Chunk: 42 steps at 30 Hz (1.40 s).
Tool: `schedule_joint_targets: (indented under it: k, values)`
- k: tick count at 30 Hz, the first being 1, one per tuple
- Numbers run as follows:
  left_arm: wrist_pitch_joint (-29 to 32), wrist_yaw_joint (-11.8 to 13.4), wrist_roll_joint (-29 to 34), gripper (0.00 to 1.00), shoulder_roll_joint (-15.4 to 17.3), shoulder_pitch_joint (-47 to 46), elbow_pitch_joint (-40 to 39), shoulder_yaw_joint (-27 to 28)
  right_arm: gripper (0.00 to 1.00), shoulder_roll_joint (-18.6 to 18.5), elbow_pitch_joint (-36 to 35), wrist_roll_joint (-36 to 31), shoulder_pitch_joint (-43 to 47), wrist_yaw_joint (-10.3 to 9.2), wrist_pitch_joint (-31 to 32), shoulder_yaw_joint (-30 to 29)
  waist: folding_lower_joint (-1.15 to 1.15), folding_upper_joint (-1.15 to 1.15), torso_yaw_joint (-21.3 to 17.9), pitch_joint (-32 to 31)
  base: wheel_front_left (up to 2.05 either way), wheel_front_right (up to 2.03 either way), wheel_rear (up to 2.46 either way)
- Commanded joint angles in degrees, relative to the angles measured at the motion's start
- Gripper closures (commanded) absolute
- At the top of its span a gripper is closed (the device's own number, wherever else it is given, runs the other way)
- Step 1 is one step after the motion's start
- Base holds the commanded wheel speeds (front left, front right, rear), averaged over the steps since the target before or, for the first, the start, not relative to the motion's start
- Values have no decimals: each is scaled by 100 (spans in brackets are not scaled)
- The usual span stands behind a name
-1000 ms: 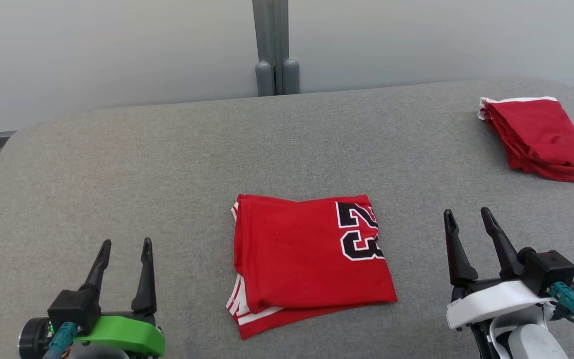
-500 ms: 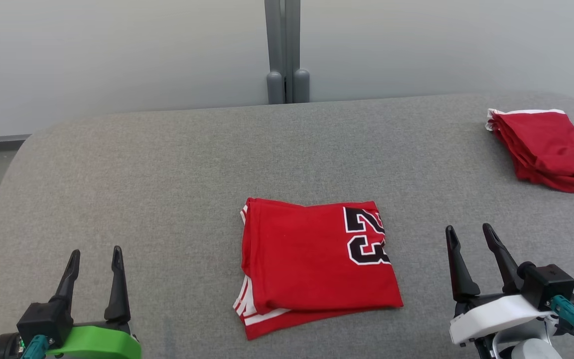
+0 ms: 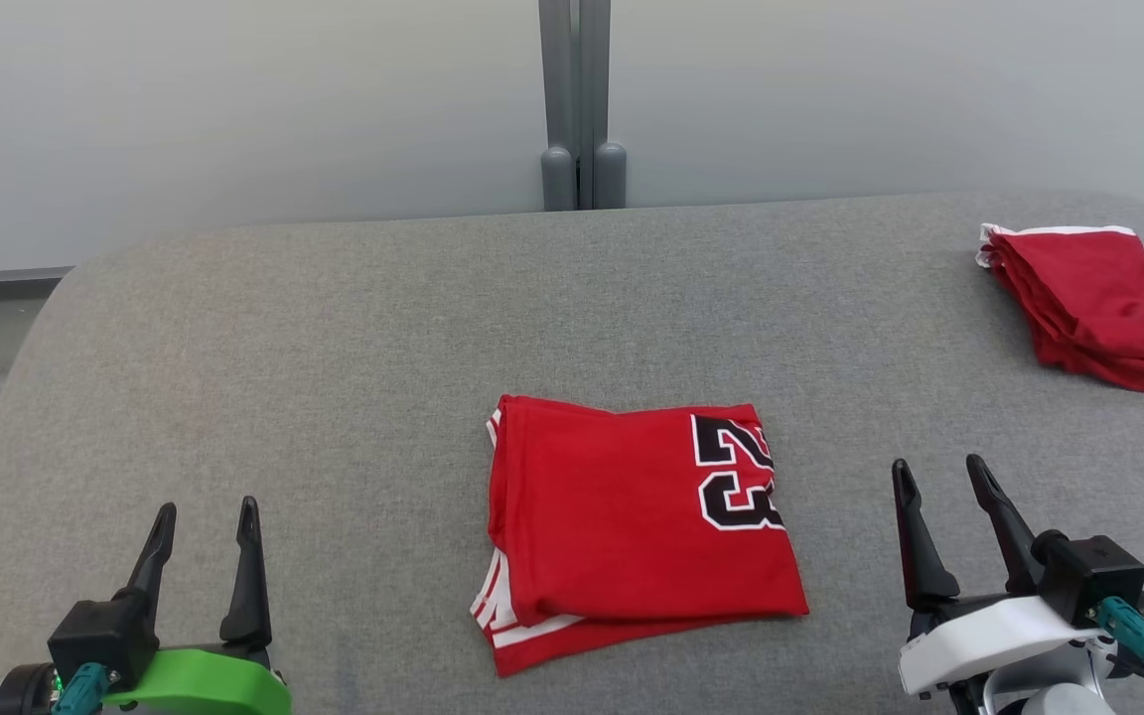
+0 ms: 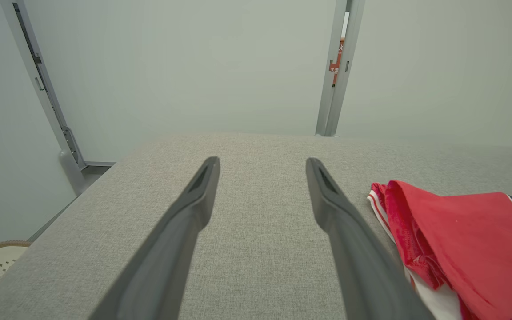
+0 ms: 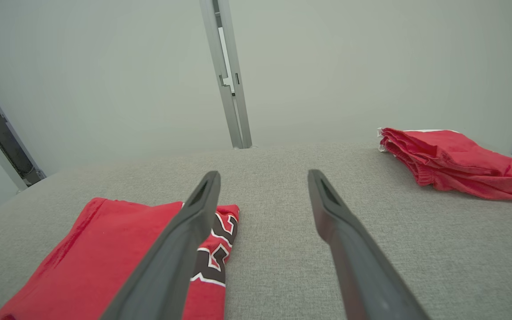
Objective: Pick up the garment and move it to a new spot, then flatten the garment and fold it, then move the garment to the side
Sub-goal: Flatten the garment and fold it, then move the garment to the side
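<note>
Since the jersey (image 3: 637,526) lies folded mid counter (image 3: 334,348), my left tool (image 3: 208,504) and right tool (image 3: 935,463) flank it, both wide and empty. Side move toward the jersey looks next.

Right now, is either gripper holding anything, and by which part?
Nothing is held: the left gripper and right gripper stand open and empty, either side of the folded jersey, not touching it.

Head view, 2 o'clock: the far red garment (image 3: 1098,298) runs off the edge. Right wrist view, 8 o'clock: a finger (image 5: 174,258) hides part of the 23 on the jersey (image 5: 96,249).
</note>
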Motion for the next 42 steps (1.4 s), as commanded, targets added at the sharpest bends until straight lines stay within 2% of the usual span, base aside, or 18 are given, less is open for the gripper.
schedule_joint_targets:
  k: [1,12,30,42]
  values:
    - [38,40,-2,0,43,19,-50,-1,0,3,-12,-70,84,1,15,-19,0,0,1,-1,0,0,0]
    - [290,125,-4,0,85,66,-327,-97,0,47,-7,-182,34,2,45,-60,0,0,-13,16,0,0,0]
    - [288,252,-56,0,140,110,-339,-124,0,54,8,-208,29,2,99,-36,0,0,-17,37,0,0,0]
    - [214,310,-39,0,111,-64,-211,-218,0,-42,456,-338,-774,1,287,543,0,0,95,184,0,0,0]
